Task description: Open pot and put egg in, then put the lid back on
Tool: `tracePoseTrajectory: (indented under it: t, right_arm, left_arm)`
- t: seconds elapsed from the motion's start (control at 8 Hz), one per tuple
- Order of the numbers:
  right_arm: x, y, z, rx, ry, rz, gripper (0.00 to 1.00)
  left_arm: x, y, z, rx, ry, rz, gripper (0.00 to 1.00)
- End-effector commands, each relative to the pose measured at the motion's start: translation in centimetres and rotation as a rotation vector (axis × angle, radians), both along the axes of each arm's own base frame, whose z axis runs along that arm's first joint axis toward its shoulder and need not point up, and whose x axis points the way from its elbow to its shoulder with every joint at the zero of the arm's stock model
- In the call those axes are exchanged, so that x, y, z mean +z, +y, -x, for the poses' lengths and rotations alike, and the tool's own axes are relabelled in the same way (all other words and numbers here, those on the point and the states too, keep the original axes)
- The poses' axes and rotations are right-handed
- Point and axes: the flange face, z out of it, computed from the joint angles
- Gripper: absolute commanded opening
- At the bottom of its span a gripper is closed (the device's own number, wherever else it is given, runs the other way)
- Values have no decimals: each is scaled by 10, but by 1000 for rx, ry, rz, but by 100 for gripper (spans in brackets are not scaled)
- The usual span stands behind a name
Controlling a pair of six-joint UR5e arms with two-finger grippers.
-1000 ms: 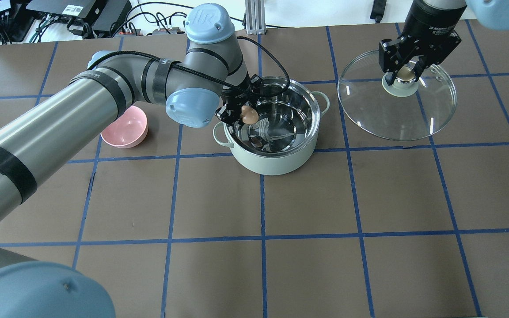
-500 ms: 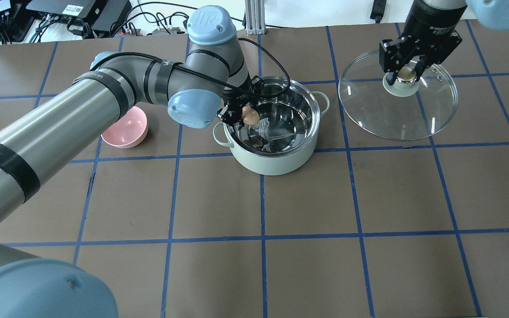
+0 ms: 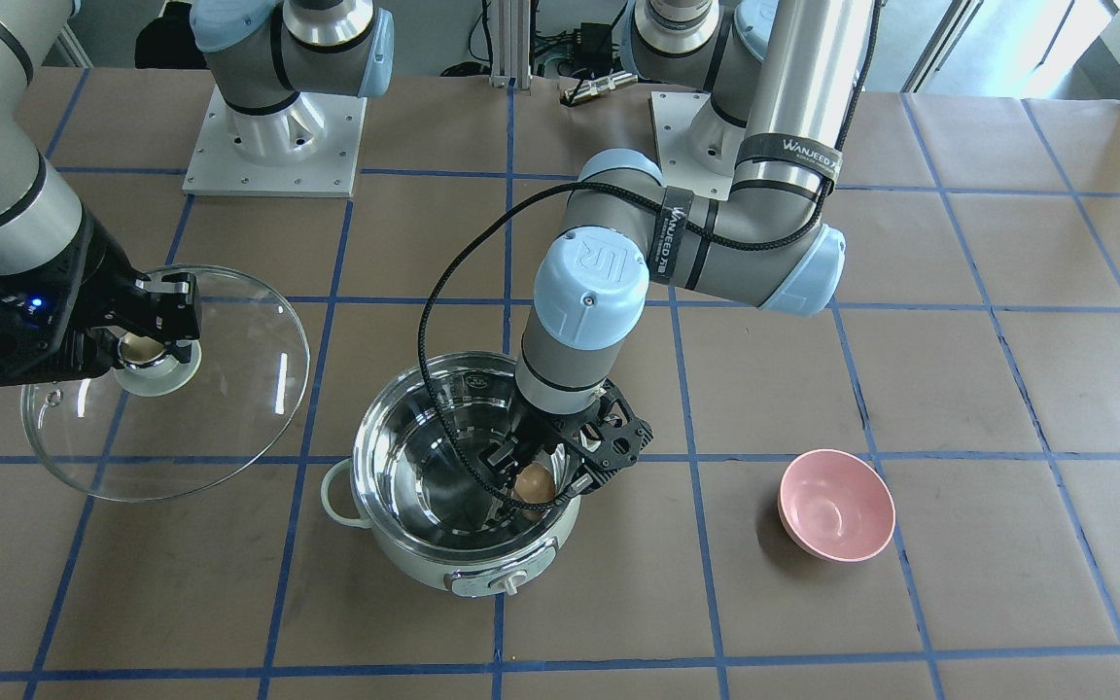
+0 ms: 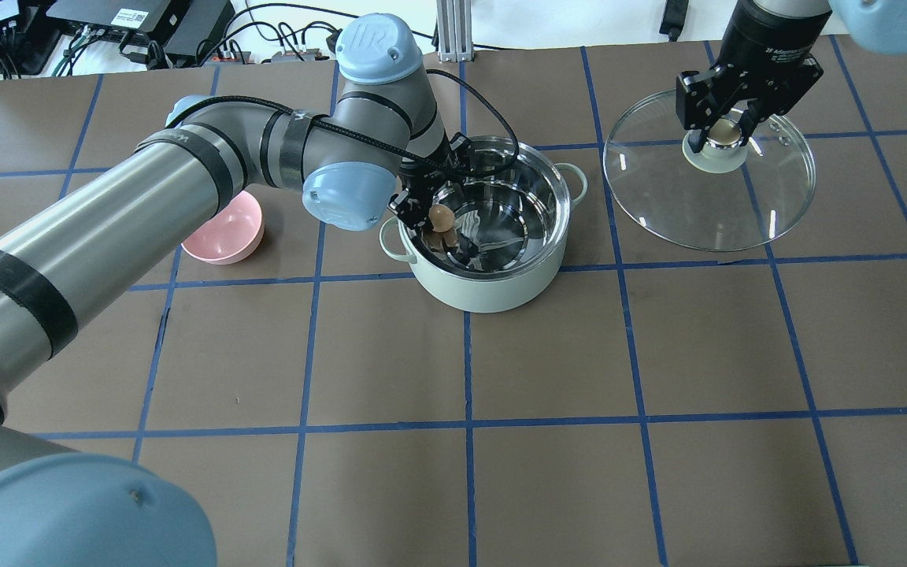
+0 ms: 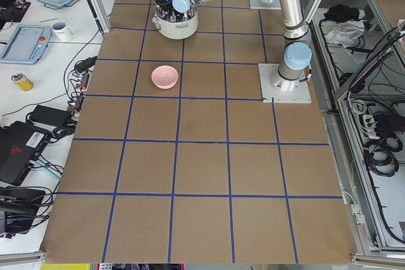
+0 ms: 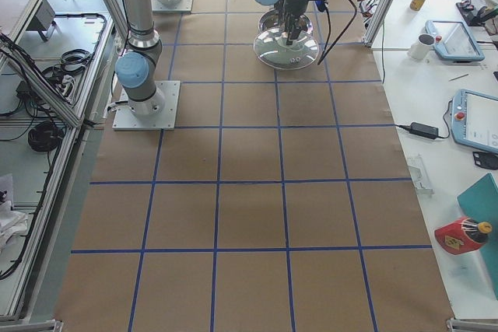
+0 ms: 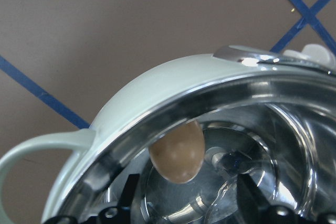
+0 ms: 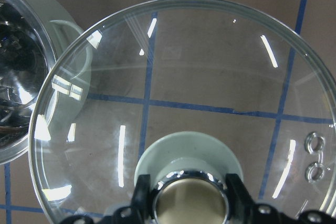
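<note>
The mint-green pot (image 4: 501,291) stands open at the table's middle back, its dial knob showing in the front view (image 3: 511,581). My left gripper (image 4: 443,227) reaches inside its rim on the pink bowl's side. The tan egg (image 4: 443,218) is low inside the pot by the wall; in the left wrist view it (image 7: 177,150) lies just beyond the fingertips, whose gap is wider than the egg. My right gripper (image 4: 723,134) is shut on the tan knob of the glass lid (image 4: 705,205), to the pot's right, away from it.
A pink bowl (image 4: 223,228) sits on the table left of the pot, partly under my left arm. The brown mat with blue tape lines stretches toward the front. Cables and boxes lie beyond the back edge.
My left gripper has opened wider inside the pot, and the egg now sits lower against the steel wall. The right gripper and lid have not moved.
</note>
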Motion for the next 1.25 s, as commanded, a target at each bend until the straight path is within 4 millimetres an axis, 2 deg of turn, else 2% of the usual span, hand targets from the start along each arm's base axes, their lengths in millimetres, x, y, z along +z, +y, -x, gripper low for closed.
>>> tracePoseTrajectory:
  t: [0.0,0.25,0.62,0.75,0.88,1.0,1.12]
  right_arm:
    - [0,0,0,0,0,0,0]
    - [2,2,2,1,23,-2,0]
    - [6,3,1,4,27,9,0]
    - [6,4,-1,8,33,8,0]
    - [10,4,-6,15,34,18,0]
    - [13,6,-22,21,35,27,0]
    - [16,11,-52,29,33,38,0]
  left_arm:
    - [-4,-1,1,-1,6,13,100]
    - [6,-3,1,-20,10,35,100]
    - [60,4,-9,-83,9,120,100]
    - [80,6,-22,-67,5,128,100]
    - [102,7,-51,-46,-2,119,100]
    - [123,9,-80,-53,-12,116,100]
    - [147,18,-112,-83,-28,94,100]
